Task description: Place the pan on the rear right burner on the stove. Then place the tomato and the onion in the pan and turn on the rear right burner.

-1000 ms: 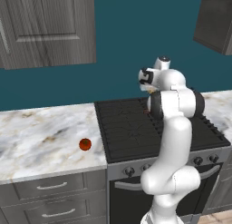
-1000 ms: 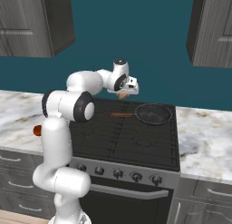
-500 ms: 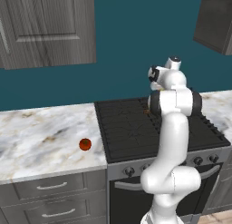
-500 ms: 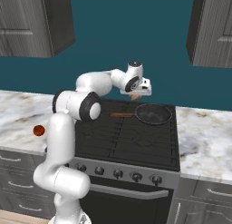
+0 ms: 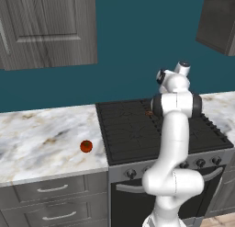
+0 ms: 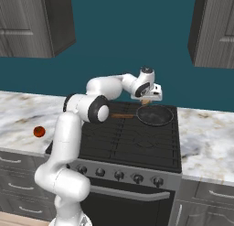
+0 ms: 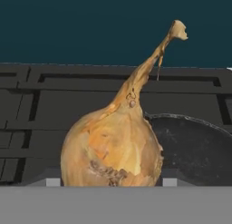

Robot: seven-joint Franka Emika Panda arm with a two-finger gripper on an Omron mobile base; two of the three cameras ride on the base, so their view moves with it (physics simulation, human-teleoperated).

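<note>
Pan (image 6: 155,115): black, shallow, sits on the rear right burner (image 6: 157,122) of the stove (image 6: 132,142); wooden handle points left across the grate. Placement judged complete, so it can receive the vegetables.

Onion (image 7: 113,150): tan bulb with long stalk, close against the hand camera, stalk pointing up and away. Held aloft at the pan's rear edge, the pan rim showing just beyond it to the right.

Hand (image 6: 147,100): closed on the onion, judging by how the bulb hangs between the fingers in mid-air; the finger pads themselves are hidden behind it. Arm stretched far over the cooktop to bring the load above the pan.

Tomato (image 5: 86,146): red, rests alone on the marble bench (image 5: 41,143) left of the stove, well apart from the pan; awaits its own trip.

Knobs (image 6: 119,174): row on the steel front, untouched; burner not yet lit, by judgement.
</note>
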